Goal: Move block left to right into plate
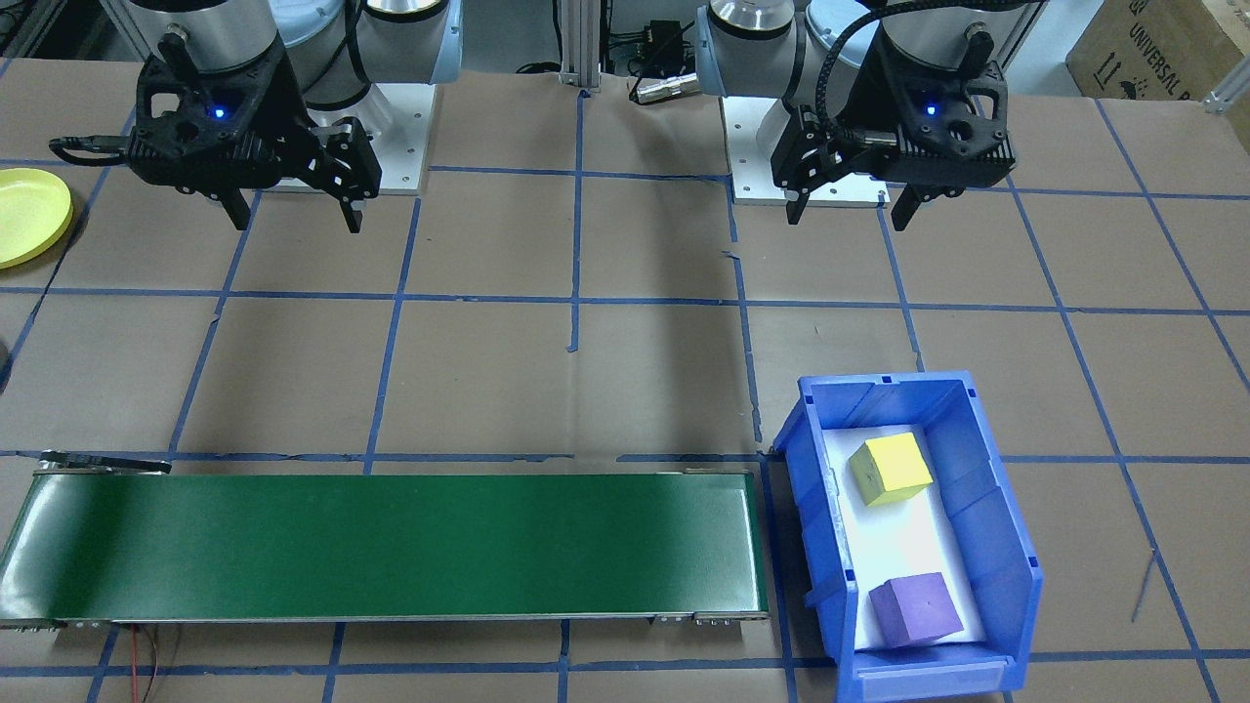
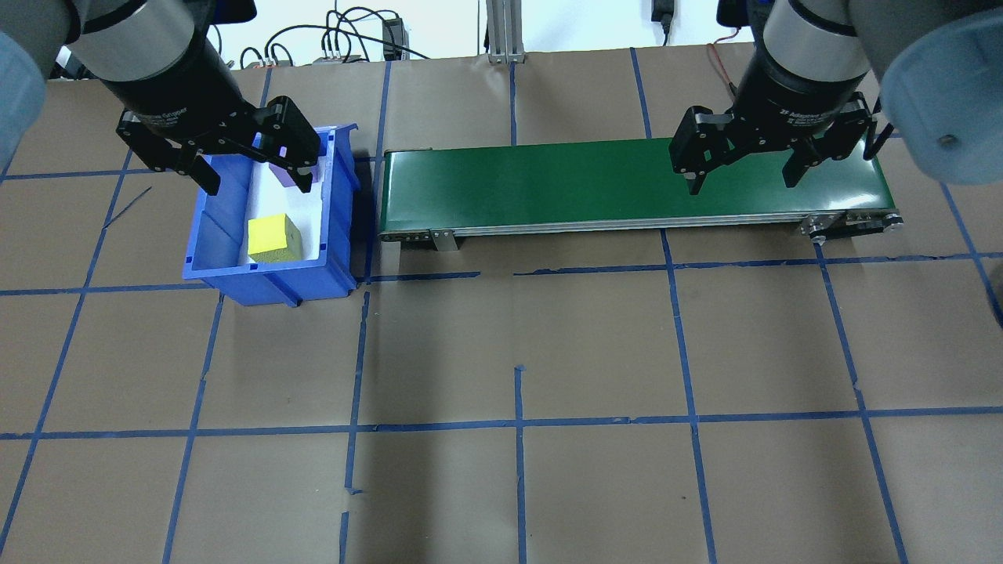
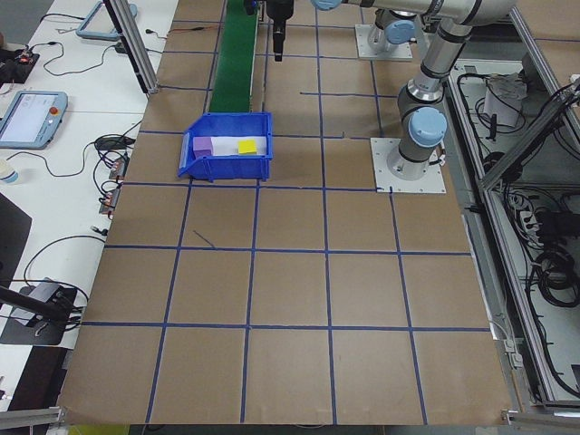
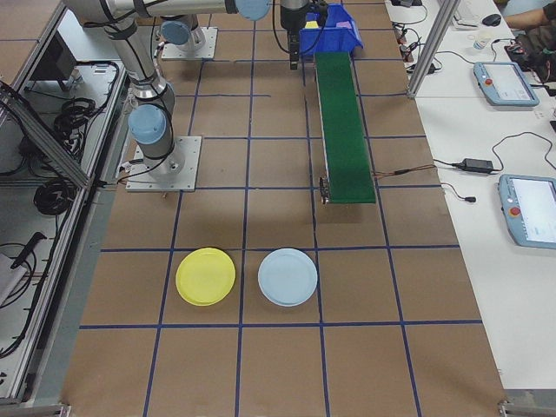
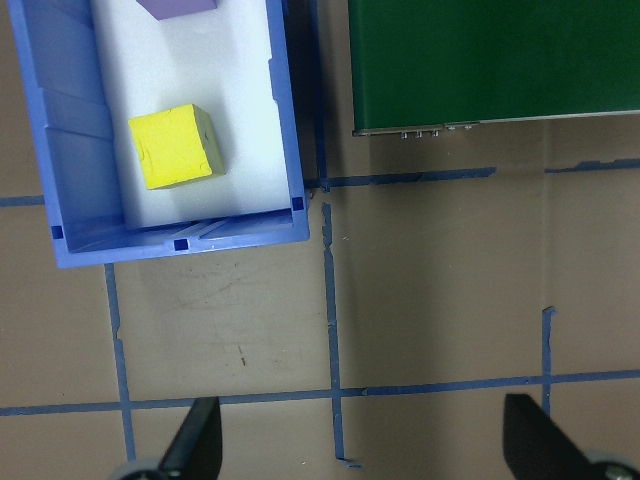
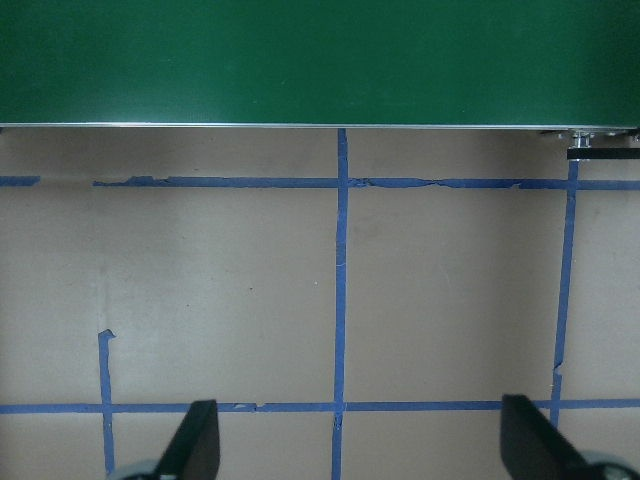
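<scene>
Nearest the robot, both grippers hang high, jaws wide and empty: left gripper [image 1: 848,207] short of the bin [image 1: 1016,547], right gripper [image 1: 295,210] short of the belt [image 1: 391,542]. In the bin lie a yellow block [image 1: 890,468] and, farther out, a purple block [image 1: 910,609]. The plate [image 1: 29,215] sits well off to the right. Likely risks: fingers catching the bin wall, or a block rolling off the belt.

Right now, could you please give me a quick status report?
Both claws, left and right, open, empty. Yellow cube and purple cube in blue bin. Yellow plate bare.
</scene>
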`<action>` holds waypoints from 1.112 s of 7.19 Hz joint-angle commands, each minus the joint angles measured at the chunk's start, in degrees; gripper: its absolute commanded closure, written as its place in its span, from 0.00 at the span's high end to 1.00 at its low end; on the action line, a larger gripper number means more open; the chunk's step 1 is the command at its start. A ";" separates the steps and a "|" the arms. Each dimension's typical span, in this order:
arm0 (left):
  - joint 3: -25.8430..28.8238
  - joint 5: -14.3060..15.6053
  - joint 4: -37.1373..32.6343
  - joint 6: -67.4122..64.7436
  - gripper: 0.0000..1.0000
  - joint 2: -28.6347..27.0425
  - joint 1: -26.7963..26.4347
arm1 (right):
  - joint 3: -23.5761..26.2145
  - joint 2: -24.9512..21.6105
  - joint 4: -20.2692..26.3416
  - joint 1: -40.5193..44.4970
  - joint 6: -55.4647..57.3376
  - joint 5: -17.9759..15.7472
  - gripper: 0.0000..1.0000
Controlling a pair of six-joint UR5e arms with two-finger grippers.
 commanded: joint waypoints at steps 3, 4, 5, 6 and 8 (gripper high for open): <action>0.00 0.51 0.00 0.26 1.00 0.00 0.06 | 0.01 0.00 0.00 0.00 0.00 0.00 1.00; -0.09 0.51 0.17 -0.18 1.00 -0.17 0.24 | 0.01 0.00 0.00 0.00 0.00 0.09 1.00; -0.01 0.60 0.26 0.08 1.00 -0.08 0.85 | 0.01 0.00 0.00 0.00 0.00 0.09 1.00; 0.00 0.77 0.18 0.78 1.00 -0.26 4.51 | 0.01 0.00 0.00 0.00 0.00 0.09 1.00; 0.26 0.33 1.39 2.88 1.00 -5.05 9.64 | 0.01 0.00 0.00 -0.09 0.09 0.09 1.00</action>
